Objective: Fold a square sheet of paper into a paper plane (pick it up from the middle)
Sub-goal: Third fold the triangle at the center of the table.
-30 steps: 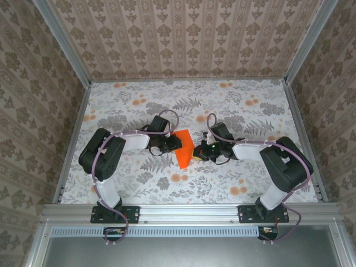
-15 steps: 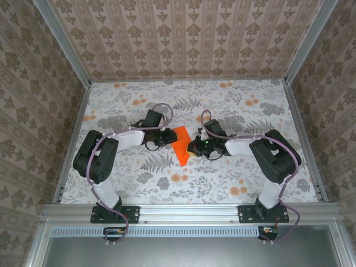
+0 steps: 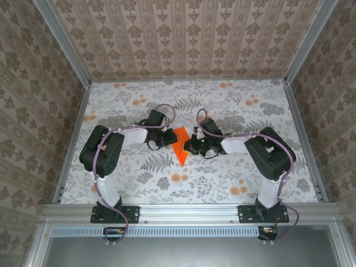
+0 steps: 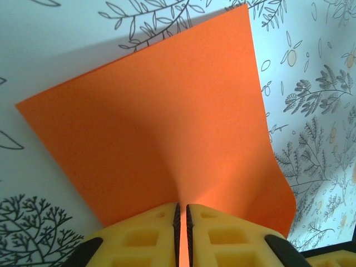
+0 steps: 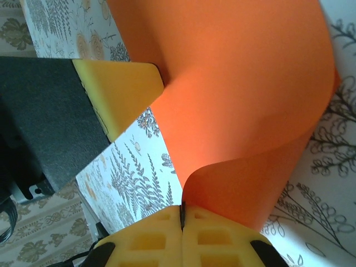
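1. The thin vivid orange square sheet of paper [image 3: 180, 151] was held bowed over the middle of the floral-print table [image 3: 250, 172], long axis 12-to-6 in the top view.
2. The left gripper [image 4: 181, 214] was clamped on its 9 o'clock edge and the right gripper [image 5: 182, 216] on its 3 o'clock edge.
3. Both arms were judged equally near.

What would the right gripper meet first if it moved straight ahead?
The orange paper pinched in the right gripper would buckle first; behind it, probably the left gripper, though depth is unclear.
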